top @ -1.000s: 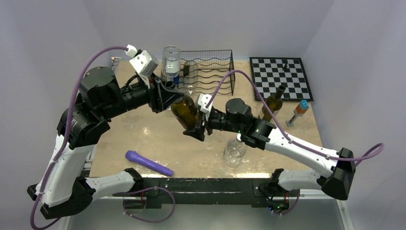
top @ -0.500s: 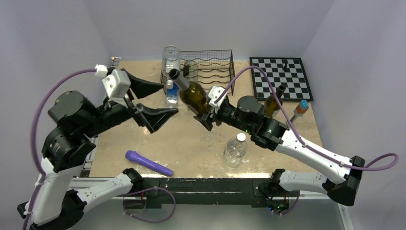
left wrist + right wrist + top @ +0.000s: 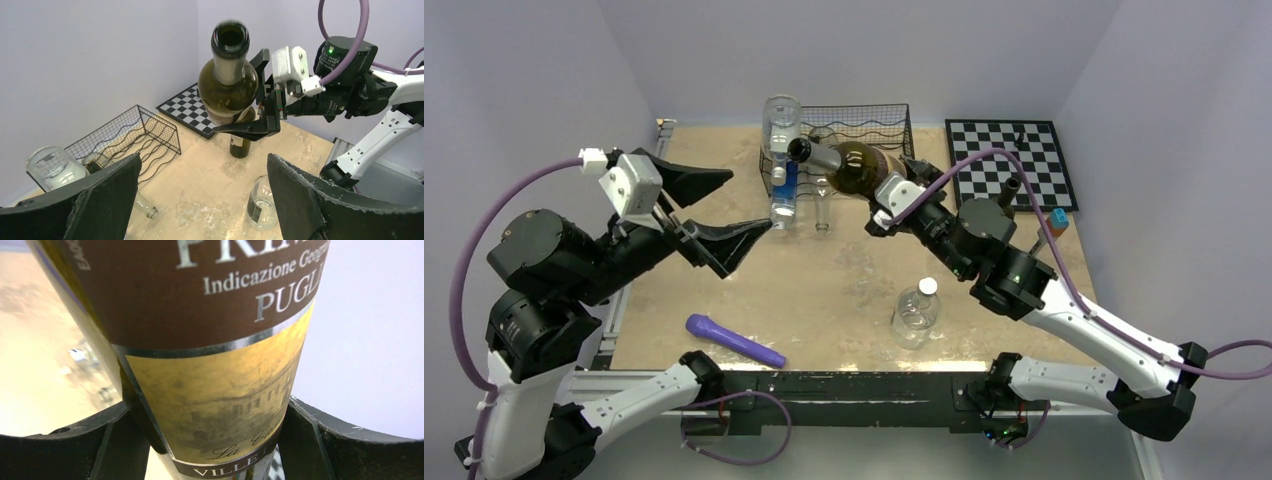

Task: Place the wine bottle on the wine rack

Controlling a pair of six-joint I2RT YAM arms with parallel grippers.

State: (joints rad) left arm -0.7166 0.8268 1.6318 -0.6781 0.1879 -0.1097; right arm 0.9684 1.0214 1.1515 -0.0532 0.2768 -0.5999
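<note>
So the wine bottle (image 3: 854,165) is up in the air at upper centre of the overhead view. It's lying roughly sideways with its open mouth pointing to the left of the frame, and the right gripper (image 3: 902,182) has it clamped round the fat lower end. The right wrist view is basically all label (brown band with white lettering, gold panel below), with a black finger (image 3: 75,450) pressed against the glass on either side, so that's a proper hold. From above, the bottle overlaps the front edge of the wine rack (image 3: 869,122), which sits at top centre against the back wall. The left wrist view puts the rack down in the lower left of the frame on the table (image 3: 844,280), with the bottle high above it at top centre, so it's not resting on the wire tiers. The left gripper (image 3: 746,202) is at middle left of the overhead view, jaws spread wide with nothing between them, pointing toward the bottle. Other stuff: a tall clear bottle (image 3: 781,120) on the left end of the rack, a chessboard (image 3: 1014,150) at upper right, and a second dark bottle (image 3: 1007,192) next to it, half hidden behind the right arm. There's also a small clear bottle (image 3: 916,312) at lower centre and a purple thing (image 3: 734,340) at lower left.
</note>
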